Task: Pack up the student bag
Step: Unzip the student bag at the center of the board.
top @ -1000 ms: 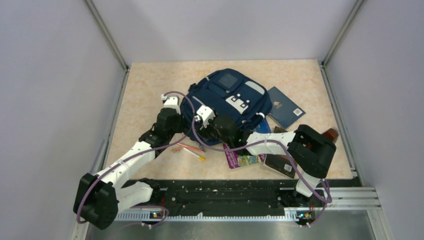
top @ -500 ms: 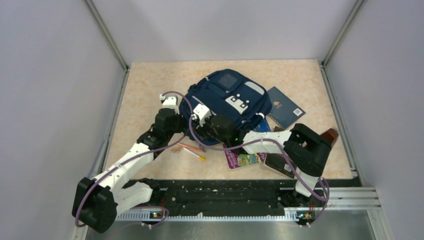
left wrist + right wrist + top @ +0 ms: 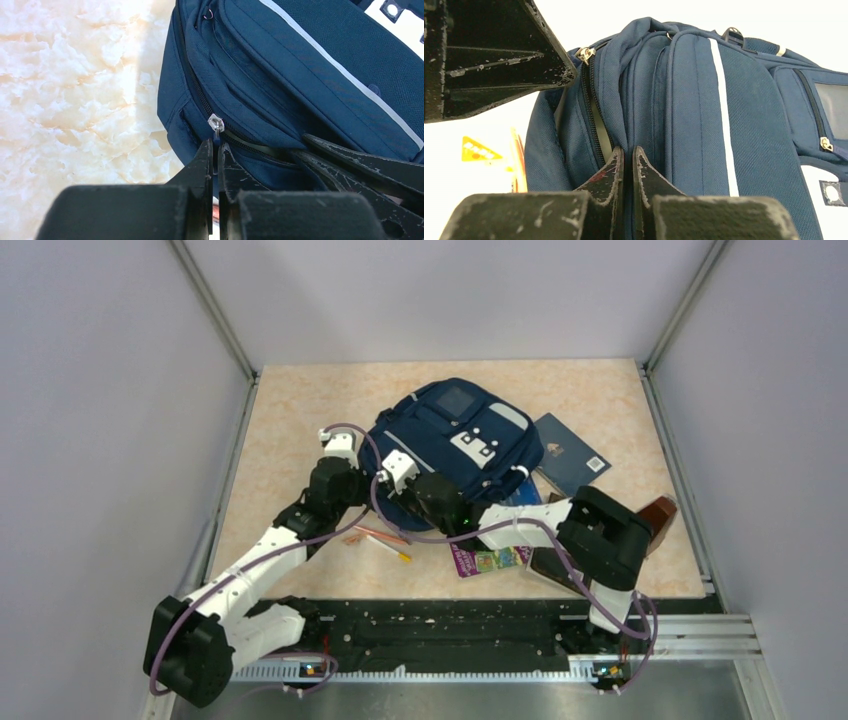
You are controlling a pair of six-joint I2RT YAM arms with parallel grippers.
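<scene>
The large navy-blue fabric backpack [image 3: 455,435] with thin pale stripes lies on the marbled beige desk [image 3: 300,410], front pocket up. The left fingers [image 3: 206,160] are clenched on the dark zip pull [image 3: 216,140] hanging from a silver slider at the bag's left side. The right fingers [image 3: 616,162] are pressed together close by, tips against the fabric beside the zip track; whether they pinch a fold cannot be told. A dark blue book [image 3: 570,455] lies at the bag's right side.
</scene>
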